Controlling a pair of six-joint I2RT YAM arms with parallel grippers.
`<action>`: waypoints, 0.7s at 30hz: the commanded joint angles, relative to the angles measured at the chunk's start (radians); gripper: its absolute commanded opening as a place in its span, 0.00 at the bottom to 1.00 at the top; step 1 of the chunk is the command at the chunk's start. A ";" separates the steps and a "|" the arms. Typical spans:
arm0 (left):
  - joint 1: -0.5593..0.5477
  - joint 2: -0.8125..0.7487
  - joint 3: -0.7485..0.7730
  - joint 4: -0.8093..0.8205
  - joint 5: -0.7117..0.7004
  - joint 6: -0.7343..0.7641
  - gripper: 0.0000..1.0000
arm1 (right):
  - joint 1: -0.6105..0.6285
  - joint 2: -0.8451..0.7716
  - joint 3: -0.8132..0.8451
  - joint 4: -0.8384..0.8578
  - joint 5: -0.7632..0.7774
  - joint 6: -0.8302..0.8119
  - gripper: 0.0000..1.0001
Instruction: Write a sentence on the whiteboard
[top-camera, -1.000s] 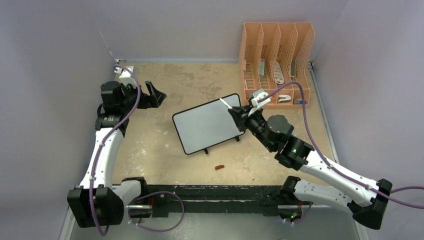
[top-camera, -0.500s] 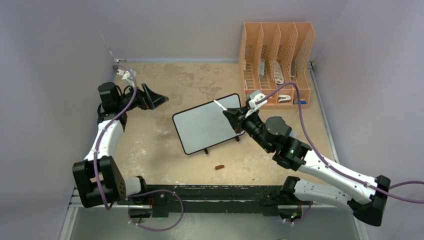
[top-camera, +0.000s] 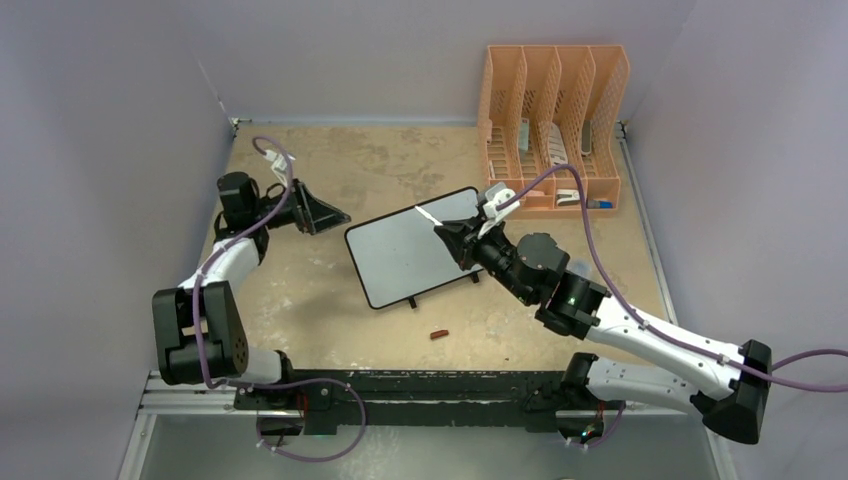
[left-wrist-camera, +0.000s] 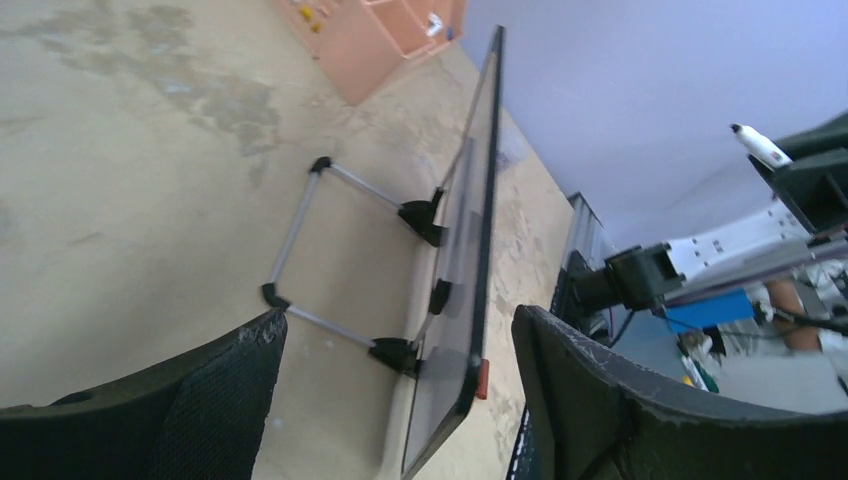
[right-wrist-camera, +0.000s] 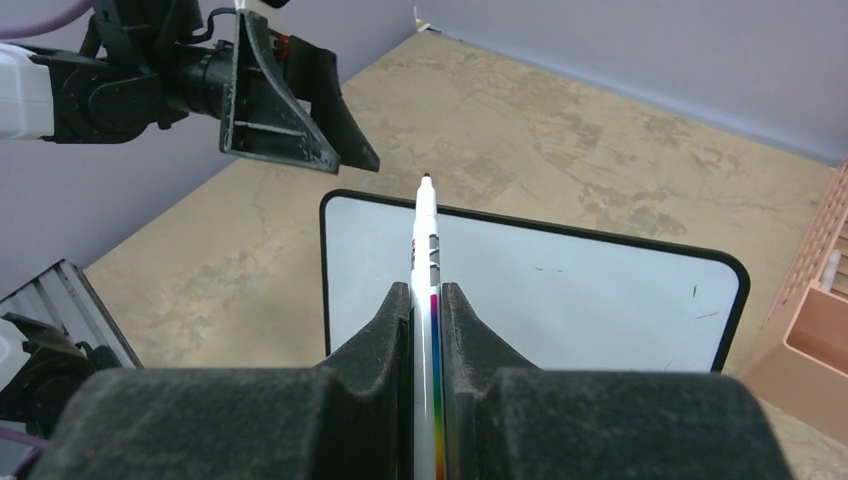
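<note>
My right gripper (top-camera: 447, 236) squeezes a marker (right-wrist-camera: 425, 235) tight, with the tip over the whiteboard (top-camera: 405, 255). The whiteboard stands in the middle of the table (top-camera: 300, 290). My left gripper (top-camera: 325, 212) is wide open at the whiteboard's 10 o'clock.

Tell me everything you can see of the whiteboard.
The whiteboard is a white rectangle with rounded corners and a thin black frame. It leans on a wire stand with black clips, on the tan table. Its face is blank but for faint specks. Neither pair of jaws holds it; the marker tip is near its top edge.
</note>
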 joint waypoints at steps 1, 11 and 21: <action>-0.100 -0.029 0.048 -0.100 0.076 0.194 0.80 | 0.008 0.003 0.004 0.076 -0.012 -0.003 0.00; -0.122 -0.001 0.035 -0.025 0.147 0.153 0.58 | 0.023 0.013 -0.019 0.098 -0.024 0.009 0.00; -0.136 0.030 0.045 -0.017 0.184 0.155 0.37 | 0.036 0.063 -0.006 0.108 -0.023 0.003 0.00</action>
